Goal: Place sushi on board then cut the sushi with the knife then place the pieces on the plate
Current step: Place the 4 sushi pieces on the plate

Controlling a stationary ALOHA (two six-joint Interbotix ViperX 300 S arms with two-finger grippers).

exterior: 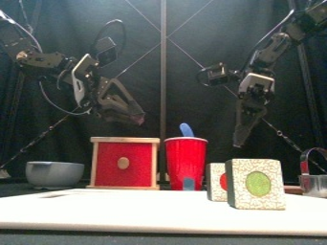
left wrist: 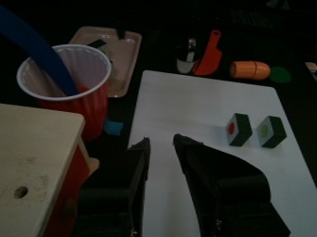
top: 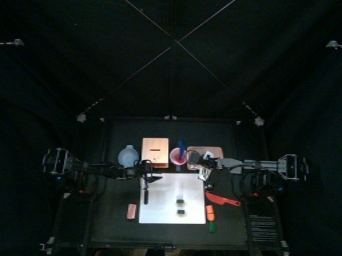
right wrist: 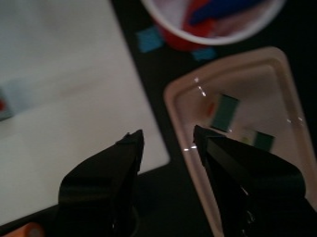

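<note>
Two sushi pieces (exterior: 255,184) stand side by side on the white board (top: 181,215); one shows a green centre, the other (left wrist: 242,130) a red one. The red cup (exterior: 185,163) with the blue knife (exterior: 186,129) stands behind the board, between the wooden box (exterior: 125,163) and the pink plate (right wrist: 254,93). My left gripper (left wrist: 161,153) hangs open and empty above the board's back left part, near the cup. Over the gap between board and plate, my right gripper (right wrist: 168,153) is open and holds nothing.
A blue-grey bowl (exterior: 54,173) sits left of the box. A red knife (left wrist: 210,53), an orange toy (left wrist: 249,69) and a green toy (left wrist: 283,74) lie on the table right of the board. A pink toy (top: 131,210) lies left of it.
</note>
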